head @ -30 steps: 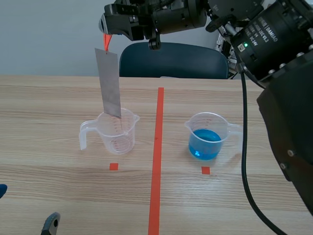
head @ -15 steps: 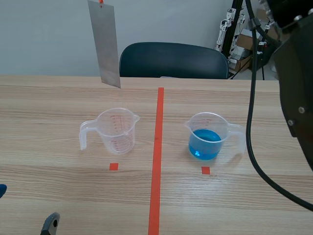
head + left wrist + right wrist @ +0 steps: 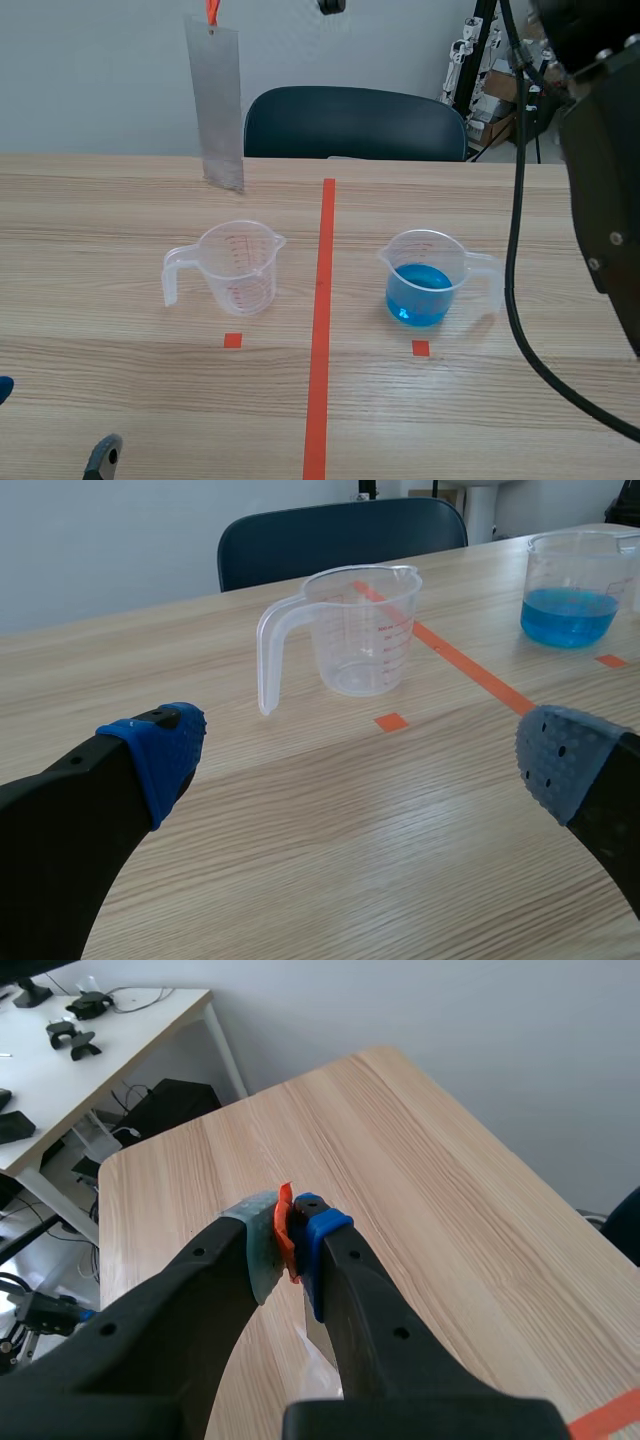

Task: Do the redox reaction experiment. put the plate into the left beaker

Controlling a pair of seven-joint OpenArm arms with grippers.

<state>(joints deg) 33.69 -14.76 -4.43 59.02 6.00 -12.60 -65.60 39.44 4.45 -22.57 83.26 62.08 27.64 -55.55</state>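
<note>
Above the wooden table [image 3: 120, 400], with a dark chair [image 3: 350, 125] behind it, the plate [image 3: 220, 100] hangs upright: a long dull-grey metal strip, its lower end well clear of the left beaker's [image 3: 238, 268] rim. That beaker is clear and empty; the right beaker [image 3: 425, 278] holds blue liquid. The right gripper [image 3: 290, 1235] pinches the plate's orange tab [image 3: 212, 10] and is cut off in the scene view. The left gripper [image 3: 362, 758] sits low, fingers wide apart.
</note>
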